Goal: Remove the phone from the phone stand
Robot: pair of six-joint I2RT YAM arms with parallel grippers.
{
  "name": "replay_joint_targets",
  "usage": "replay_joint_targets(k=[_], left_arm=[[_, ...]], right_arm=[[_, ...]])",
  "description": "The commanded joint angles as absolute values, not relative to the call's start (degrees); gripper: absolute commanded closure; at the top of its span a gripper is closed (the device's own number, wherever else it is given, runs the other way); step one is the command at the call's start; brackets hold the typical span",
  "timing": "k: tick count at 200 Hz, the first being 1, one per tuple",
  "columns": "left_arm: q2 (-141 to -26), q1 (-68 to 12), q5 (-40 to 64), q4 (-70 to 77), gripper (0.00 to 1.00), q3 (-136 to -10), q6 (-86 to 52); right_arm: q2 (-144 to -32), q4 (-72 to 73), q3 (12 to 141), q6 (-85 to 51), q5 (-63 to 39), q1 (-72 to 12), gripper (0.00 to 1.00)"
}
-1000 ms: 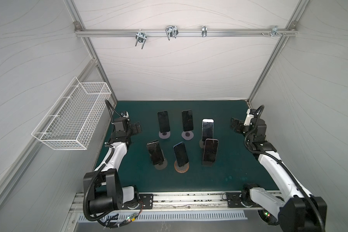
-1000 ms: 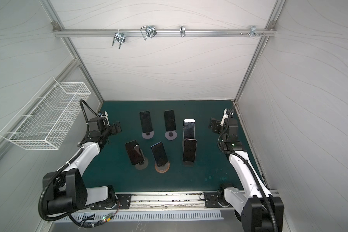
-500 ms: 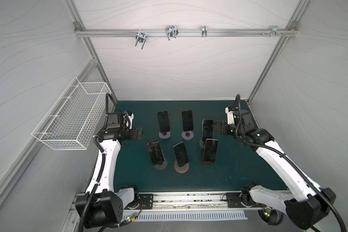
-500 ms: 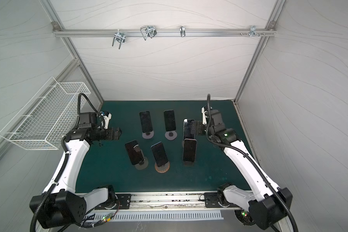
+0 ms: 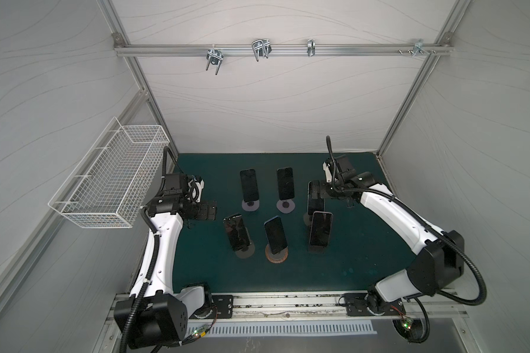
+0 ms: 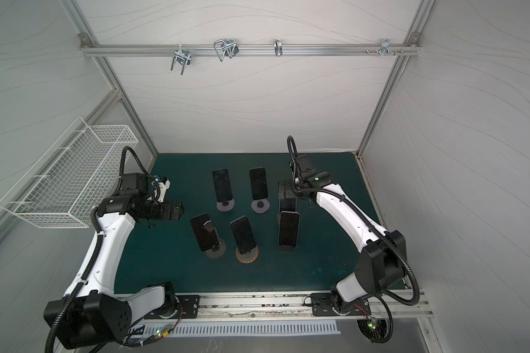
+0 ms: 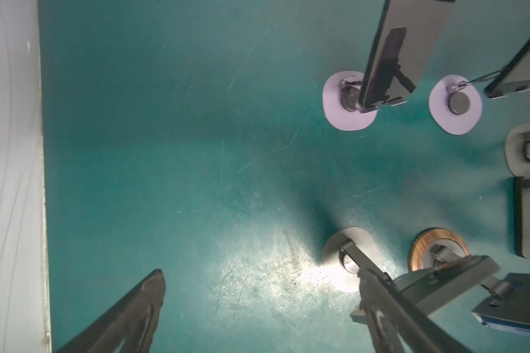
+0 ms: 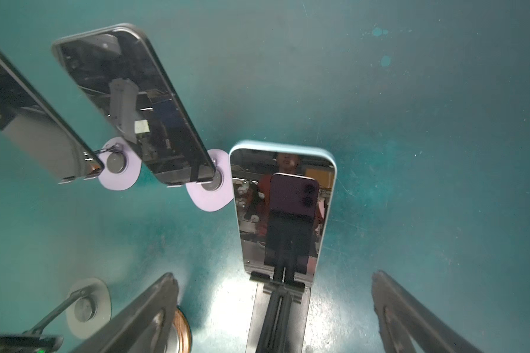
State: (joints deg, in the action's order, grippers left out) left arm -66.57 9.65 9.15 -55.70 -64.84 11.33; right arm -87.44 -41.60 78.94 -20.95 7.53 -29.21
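Presently hovering right pincer (image 8: pixel 274 274), spread wide, over the light-blue phone (image 8: pixel 283 207), propped on its stand (image 8: pixel 280 314) at far right of the worktop (image 5: pixel 364 244). Holding left pincer (image 5: pixel 211 210) agape, empty, over worktop at left.

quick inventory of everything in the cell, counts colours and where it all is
phones: six, dark screens, each propped on a stand
stands: six, two lilac bases, one wood-toned, the rest grey or dark, on the mat
mat: one, dark green, cell floor
wire basket: one, white, hung high at the robot's left
hooks: four groups, silver, on the rail overhead
left gripper: one, black, open, above bare mat
right gripper: one, black, open, at the back phone on the robot's right
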Motion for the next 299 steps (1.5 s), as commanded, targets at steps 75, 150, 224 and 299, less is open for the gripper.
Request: replay_joint_targets(k=[75,150,224,299], left_arm=[[-67.94,9.57,7.85,-56.42,0.00,-67.05,10.63],[-67.85,9.54,8.75,-56.73,0.00,-66.71,10.29],[-68.10,9.58,9.21,-56.69,0.00,-66.80,9.86],[-68.33,9.56,9.72,-57.31,0.00,-67.37,9.93]], right_arm=[[-99.44,-43.13,85.96,-25.00,14.26,-30.89,0.01],[-103.55,-42.33,85.52,-26.89,19.58,-32.08,0.06],[-99.95,-42.25,84.29,-25.93,20.39,-32.05,0.30],[-91.20,-46.27,85.17,-22.88,14.31,-27.56,0.35]])
